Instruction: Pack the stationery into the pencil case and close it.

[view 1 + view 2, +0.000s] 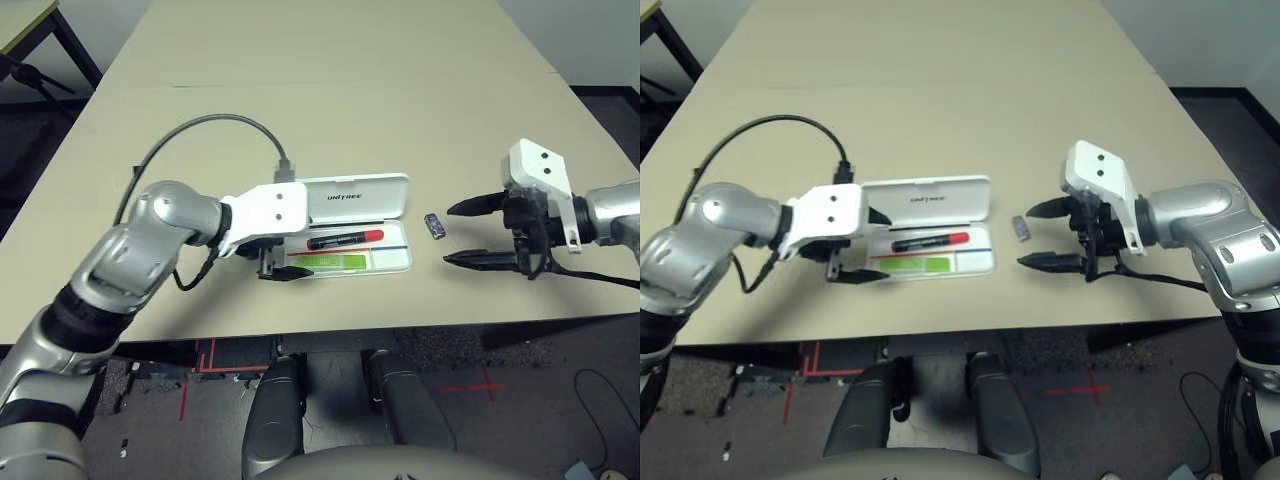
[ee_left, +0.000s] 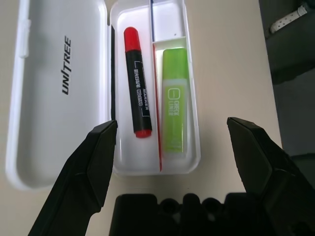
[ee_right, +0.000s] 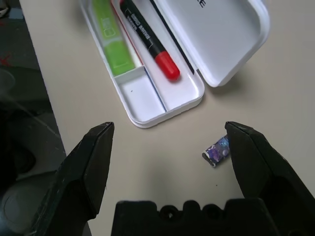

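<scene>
Blue-grey block point(image 3: 216, 151) tiny, light, rigid, loose on table point(image 1: 330, 120) beside pencil case point(image 1: 400, 262); pinch across short sides; both right gripper point(image 1: 482, 232) and left gripper point(image 2: 172, 142) spread, empty

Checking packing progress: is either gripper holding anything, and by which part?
Nothing is held. The left gripper and right gripper are both open and empty.

A long beige desk point(image 1: 330, 100) ran away from the camera. Dark carpet point(image 1: 30, 140) lay beside it, red tape marks point(image 1: 480, 386) on the grey floor below its near edge.
</scene>
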